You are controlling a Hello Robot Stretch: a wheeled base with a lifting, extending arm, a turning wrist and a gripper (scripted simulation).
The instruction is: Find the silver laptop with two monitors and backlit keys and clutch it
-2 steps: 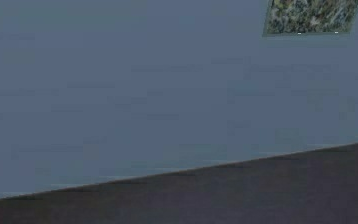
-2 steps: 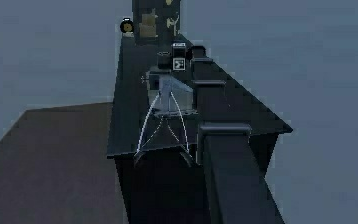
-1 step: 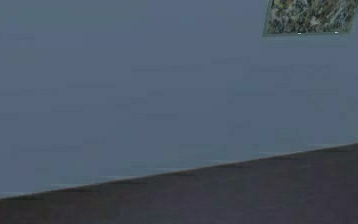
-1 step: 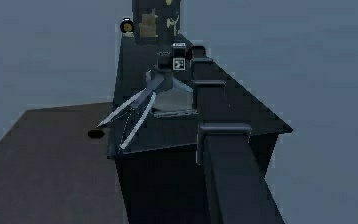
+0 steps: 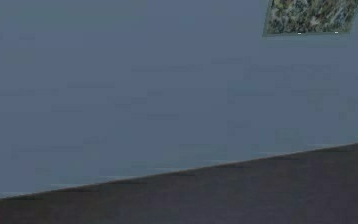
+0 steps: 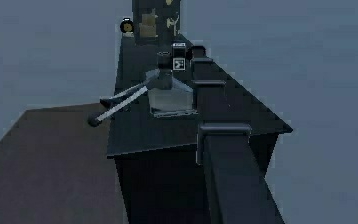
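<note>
Claw juts past the desk edge at the arm side view's left. Silver thing lies mid-desk by my arm. Can't tell if claw grasps anything.

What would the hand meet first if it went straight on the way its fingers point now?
Nothing obvious. The hand points toward the arm side view's lower left, past the edge of the dark table; beyond its tips lies only brown floor, though depth is hard to judge.
</note>
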